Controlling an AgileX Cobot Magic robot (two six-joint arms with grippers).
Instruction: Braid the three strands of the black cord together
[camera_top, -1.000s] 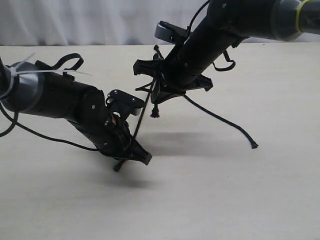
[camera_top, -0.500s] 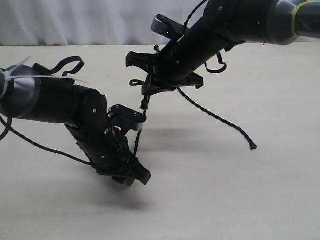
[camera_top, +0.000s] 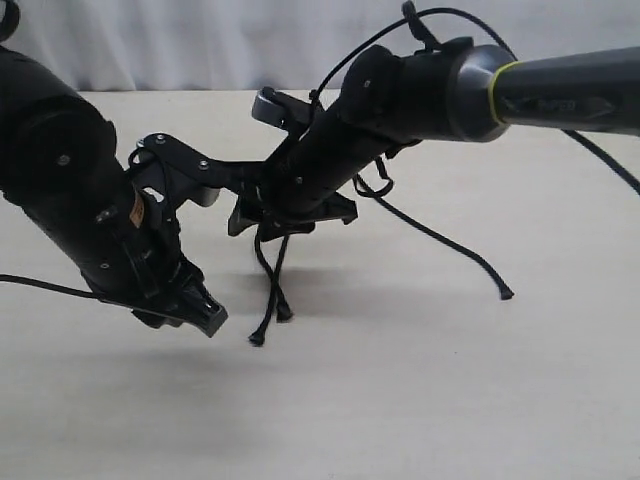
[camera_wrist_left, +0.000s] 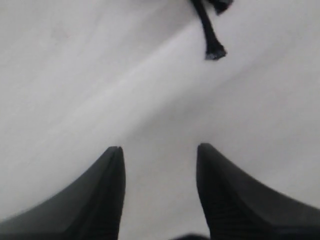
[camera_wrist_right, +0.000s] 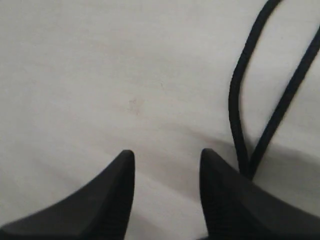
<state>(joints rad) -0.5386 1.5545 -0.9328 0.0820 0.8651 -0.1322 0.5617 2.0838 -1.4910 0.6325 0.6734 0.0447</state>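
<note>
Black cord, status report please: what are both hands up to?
Left hand open, empty. Right hand open, empty, two strands beside one finger. Black cord shows no braid; third strand lies off alone. Right arm hides its upper part.

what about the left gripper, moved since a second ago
Yes. In the exterior view the left gripper has shifted left, away from the frayed tip of the thin black rope strand at right.

2 strands (camera_top: 270, 282) touch the table (camera_top: 420, 400) right of the left hand (camera_top: 205, 318); 1 strand (camera_top: 447, 243) lies farther right.
</note>
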